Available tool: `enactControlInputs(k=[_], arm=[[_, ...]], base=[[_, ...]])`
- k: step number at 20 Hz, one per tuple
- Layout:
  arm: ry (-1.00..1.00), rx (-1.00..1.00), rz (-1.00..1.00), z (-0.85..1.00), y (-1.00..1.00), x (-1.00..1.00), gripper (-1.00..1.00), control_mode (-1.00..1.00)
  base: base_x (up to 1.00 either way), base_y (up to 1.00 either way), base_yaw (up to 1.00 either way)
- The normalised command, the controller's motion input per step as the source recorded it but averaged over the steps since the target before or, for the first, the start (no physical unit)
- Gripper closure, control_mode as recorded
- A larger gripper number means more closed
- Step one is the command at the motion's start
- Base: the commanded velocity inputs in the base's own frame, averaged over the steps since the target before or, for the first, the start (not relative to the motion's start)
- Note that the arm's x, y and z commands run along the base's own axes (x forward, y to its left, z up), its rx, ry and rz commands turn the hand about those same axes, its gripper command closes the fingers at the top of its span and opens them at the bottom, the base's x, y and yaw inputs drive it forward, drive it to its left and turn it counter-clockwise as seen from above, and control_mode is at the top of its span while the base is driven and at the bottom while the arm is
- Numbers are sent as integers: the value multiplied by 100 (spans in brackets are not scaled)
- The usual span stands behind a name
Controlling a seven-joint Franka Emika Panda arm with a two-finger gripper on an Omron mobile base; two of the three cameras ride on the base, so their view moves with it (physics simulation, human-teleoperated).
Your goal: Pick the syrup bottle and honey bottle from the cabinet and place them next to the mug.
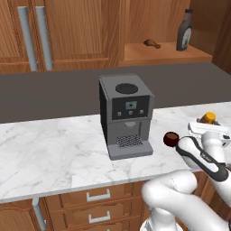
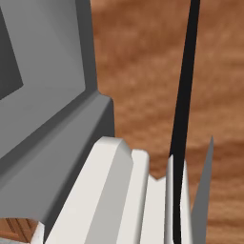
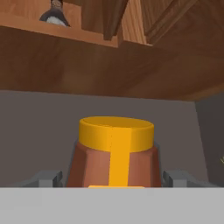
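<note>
While down low at the counter's right end, straddled the honey bottle (image 3: 116,153) with the gripper (image 3: 114,178), one grey finger tip (image 3: 46,178) on either side of the amber body, yellow cap up between them. Fingers set wide around it; whether actually pressing on the bottle or merely flanking it, could not tell. In the left base view, caught the bottle's yellow-orange top (image 1: 207,117) poking up behind the white hand (image 1: 208,131). Sat just left of that, the small dark mug (image 1: 170,139), on the white marble counter (image 1: 54,149), near the bottle. Stood a little further left, the grey coffee machine (image 1: 126,115), square on the marble. Beyond, across the dark grey back wall, waited upright the syrup bottle (image 1: 184,30) on the light floor of the open cabinet (image 1: 135,52), a small brown item (image 1: 152,43) lying to its left.
</note>
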Motion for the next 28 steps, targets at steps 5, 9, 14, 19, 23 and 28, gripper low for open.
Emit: enactControlInputs(k=[5, 9, 14, 19, 23, 28], arm=[[-4, 0, 3, -35, 0, 74, 100, -100], [0, 0, 0, -6, 0, 9, 100, -100], [-6, 0, 0, -56, 0, 60, 100, -100], [-8, 0, 0, -36, 0, 39, 100, -100], [-9, -5, 0, -68, 0, 16, 100, -100], [-9, -3, 0, -62, 0, 17, 100, -100]], base=[[0, 0, 0], [0, 0, 0], [0, 0, 0], [0, 0, 0], [0, 0, 0], [0, 0, 0]])
